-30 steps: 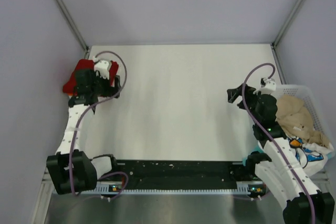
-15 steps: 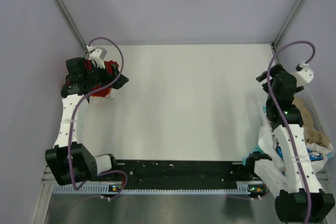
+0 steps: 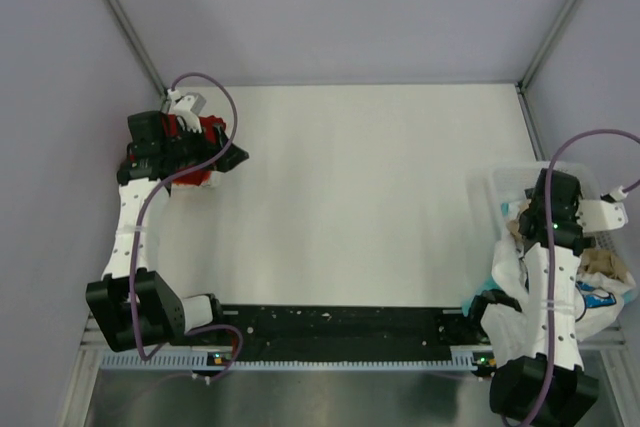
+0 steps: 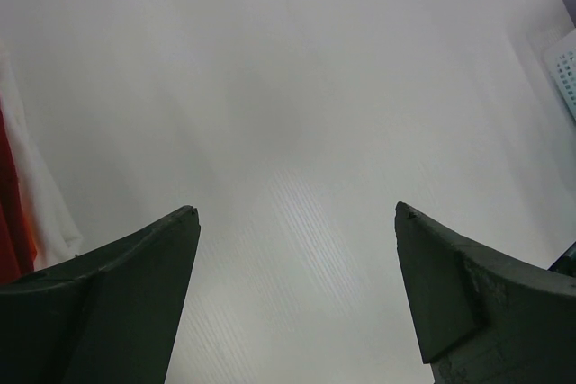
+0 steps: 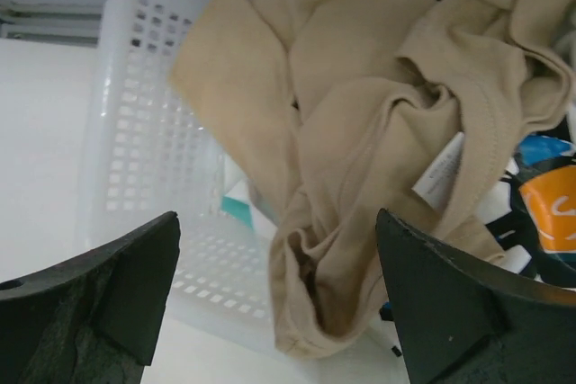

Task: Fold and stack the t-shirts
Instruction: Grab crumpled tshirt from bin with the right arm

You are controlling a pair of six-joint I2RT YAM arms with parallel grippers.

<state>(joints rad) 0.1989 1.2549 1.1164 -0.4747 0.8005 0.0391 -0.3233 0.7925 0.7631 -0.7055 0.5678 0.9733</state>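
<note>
right wrist: tan shirt [image 5: 360, 114] in basket [image 5: 144, 114], right hand [image 5: 277, 222] spread
top: red shirt [image 3: 208, 132] by left arm [image 3: 130, 232]
left hand [image 4: 297, 209]: spread, empty
bench [image 3: 360, 197]: white, grey walls [image 3: 350, 7]

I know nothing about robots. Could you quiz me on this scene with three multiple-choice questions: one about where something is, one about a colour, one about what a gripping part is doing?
1. Where does the tan shirt lie?
A. In the white mesh basket
B. Spread flat in the middle of the table
C. Draped over the left arm

2. What colour is the far-left shirt, by the left end effector?
A. Blue
B. Red
C. Green

3. What is the right end effector doing?
A. Clamped shut on the tan shirt
B. Open over the tan shirt, holding nothing
C. Out of sight in every view

Answers:
1. A, the right wrist view shows it crumpled inside the basket's walls.
2. B, red cloth shows beside the left arm in the top view.
3. B, its fingers stand wide apart with the shirt lying free between them.
</note>
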